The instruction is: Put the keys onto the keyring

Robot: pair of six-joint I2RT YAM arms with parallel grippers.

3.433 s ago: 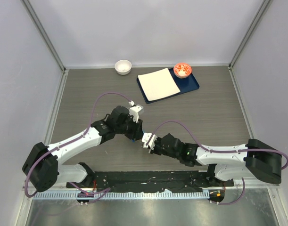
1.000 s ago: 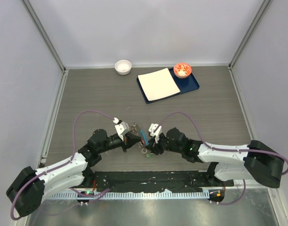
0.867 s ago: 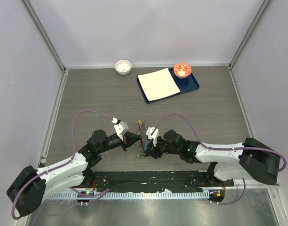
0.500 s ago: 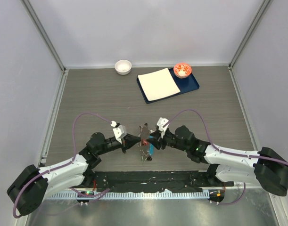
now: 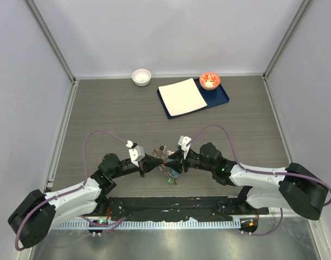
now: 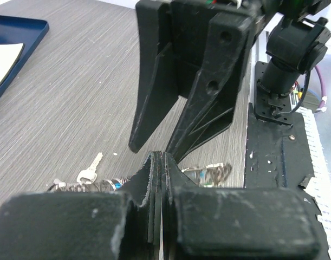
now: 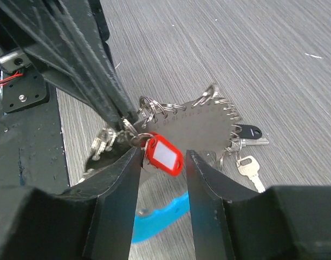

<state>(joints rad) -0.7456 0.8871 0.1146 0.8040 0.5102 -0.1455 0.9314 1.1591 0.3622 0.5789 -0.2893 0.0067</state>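
The right claw (image 7: 161, 162) stands partly open and has hold of nothing. Its two fingers straddle a red-tagged key (image 7: 166, 153) that sits directly in the gap, close to one finger but not clamped by either. The tag's long side slants across the gap rather than lying in line with the fingers, so closing squarely would catch it by its flat faces only if the wrist is turned a little. Just beyond the tag, toward the left of the scene, the left claw (image 7: 121, 115) comes in from the opposite side with its fingers pressed together. The tips meet at the wire of the keyring (image 7: 200, 127), where a few small rings bunch, and appear to pinch it, though the contact itself is too small to be sure of. The ring's loop spreads away from both claws toward the far side, with a black-headed key (image 7: 251, 131) and a plain silver key (image 7: 249, 168) hanging off its edge above the table (image 7: 263, 54). Its light blue piece (image 7: 157, 219) lies under the right claw. From above, the bundle lies between the two claws near the front edge, and the right claw is the nearer one to the red tag.
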